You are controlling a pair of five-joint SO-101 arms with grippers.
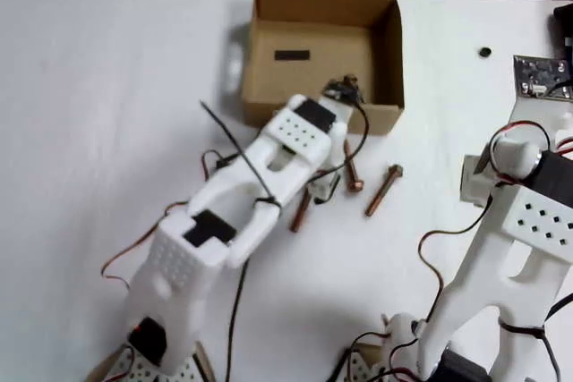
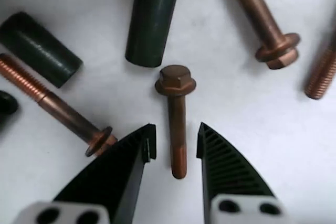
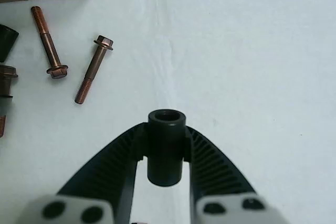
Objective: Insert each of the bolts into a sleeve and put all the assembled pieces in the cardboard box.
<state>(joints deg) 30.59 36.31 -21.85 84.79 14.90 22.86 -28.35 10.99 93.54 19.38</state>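
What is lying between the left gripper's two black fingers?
A copper bolt. In the left wrist view its threaded end lies on the white table between the fingers of the open left gripper, touching neither.

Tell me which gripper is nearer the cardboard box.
Left. The left gripper straddles a bolt by the cardboard box; the right gripper, holding a sleeve, is farther off.

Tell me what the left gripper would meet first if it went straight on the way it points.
Most likely the copper bolt, whose threaded end lies between the left gripper's open fingers; a dark sleeve lies beyond its head.
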